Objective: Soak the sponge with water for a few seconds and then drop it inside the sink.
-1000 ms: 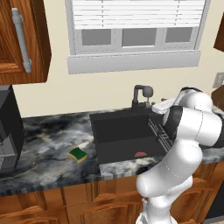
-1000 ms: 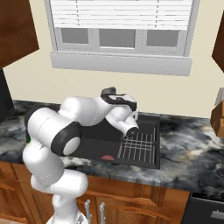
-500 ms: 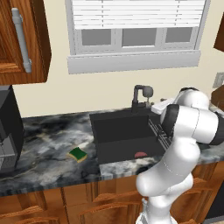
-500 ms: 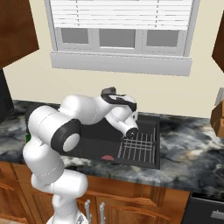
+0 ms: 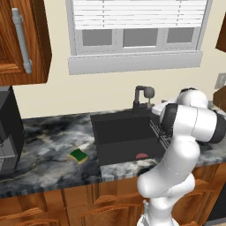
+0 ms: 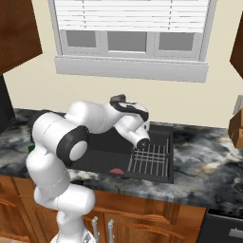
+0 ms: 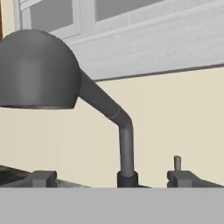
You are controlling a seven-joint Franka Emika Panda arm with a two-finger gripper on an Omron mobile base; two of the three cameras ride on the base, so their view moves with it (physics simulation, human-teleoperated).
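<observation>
Sponge (image 5: 79,155) on counter (left of sink (image 5: 126,137)) | gripper (image 7: 112,178) jaws apart, facing faucet (image 7: 65,94)

The arm (image 5: 185,132) hides the right side of the sink (image 5: 119,132) and part of the dish rack (image 6: 149,159). The faucet (image 7: 39,70) head is cut off at the hand view's left edge

A dark marbled surface (image 5: 48,145) runs along the cream wall beneath the window, resting on wooden cabinets. The sponge (image 5: 79,155), green side up, lies flat on it just left of the sink (image 5: 119,132), near the front edge. The sink is set into the surface, and a black appliance (image 5: 9,132) stands at its far left end.
</observation>
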